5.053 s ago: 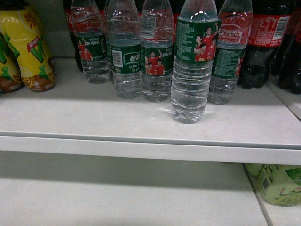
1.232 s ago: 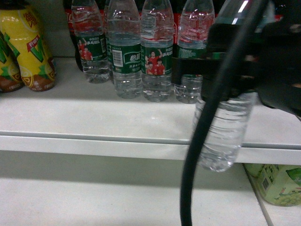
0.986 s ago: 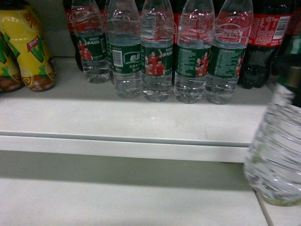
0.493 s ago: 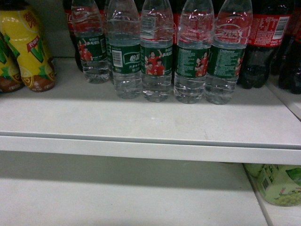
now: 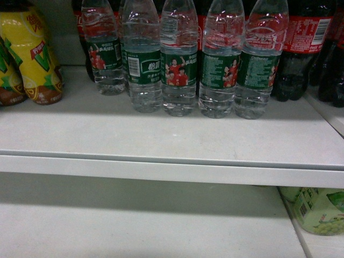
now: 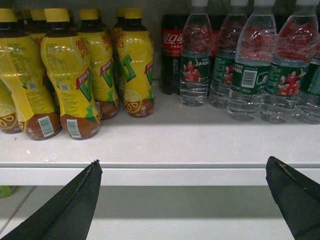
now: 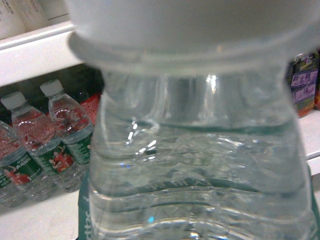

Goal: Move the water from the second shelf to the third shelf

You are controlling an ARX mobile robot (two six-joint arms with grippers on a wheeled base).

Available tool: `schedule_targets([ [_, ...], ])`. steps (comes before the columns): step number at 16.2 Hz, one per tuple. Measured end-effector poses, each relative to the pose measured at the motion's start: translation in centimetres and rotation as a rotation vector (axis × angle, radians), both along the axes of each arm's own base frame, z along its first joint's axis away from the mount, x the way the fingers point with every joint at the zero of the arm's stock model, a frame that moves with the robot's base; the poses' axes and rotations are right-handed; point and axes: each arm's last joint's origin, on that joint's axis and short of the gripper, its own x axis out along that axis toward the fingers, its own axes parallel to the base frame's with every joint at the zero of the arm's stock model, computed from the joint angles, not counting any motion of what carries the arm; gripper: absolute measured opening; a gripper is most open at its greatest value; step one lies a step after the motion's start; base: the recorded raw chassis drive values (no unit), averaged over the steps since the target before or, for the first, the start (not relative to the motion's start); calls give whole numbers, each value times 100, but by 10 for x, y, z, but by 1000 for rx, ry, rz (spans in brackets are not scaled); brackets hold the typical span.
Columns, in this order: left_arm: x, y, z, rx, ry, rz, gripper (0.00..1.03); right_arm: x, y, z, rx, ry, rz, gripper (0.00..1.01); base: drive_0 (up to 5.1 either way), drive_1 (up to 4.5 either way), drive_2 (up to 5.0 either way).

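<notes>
A clear ribbed water bottle [image 7: 200, 165] with a white cap fills the right wrist view, close to the camera. It hides my right gripper's fingers, which are shut on it. A strip of its green label shows at the lower left. Neither this bottle nor the right gripper appears in the head view. There, several green-labelled water bottles [image 5: 178, 59] stand in a row at the back of the upper white shelf [image 5: 161, 140]. My left gripper [image 6: 183, 167] is open with nothing between its black fingers [image 6: 70, 205], level with that shelf's front edge.
Yellow-wrapped drink bottles [image 5: 32, 54] stand left of the water row and dark cola bottles [image 5: 303, 43] right of it. On the lower shelf [image 5: 134, 226] a green-labelled bottle [image 5: 320, 212] sits at the far right. Another white shelf [image 7: 35, 52] runs above the shelved water bottles [image 7: 45, 145].
Earlier the held bottle was sliding out of the head view at the lower right. It and the right arm are now gone from that view. The shelved bottles have not moved.
</notes>
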Motion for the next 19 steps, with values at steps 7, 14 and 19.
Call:
schedule_targets([
  [7, 0, 0, 0, 0, 0, 0, 98, -1, 0, 1, 2, -8, 1, 43, 0, 0, 0],
  [14, 0, 0, 0, 0, 2, 0, 98, -1, 0, 0, 1, -3, 3, 43, 0, 0, 0],
  [19, 0, 0, 0, 0, 0, 2, 98, -1, 0, 0, 1, -4, 5, 43, 0, 0, 0],
])
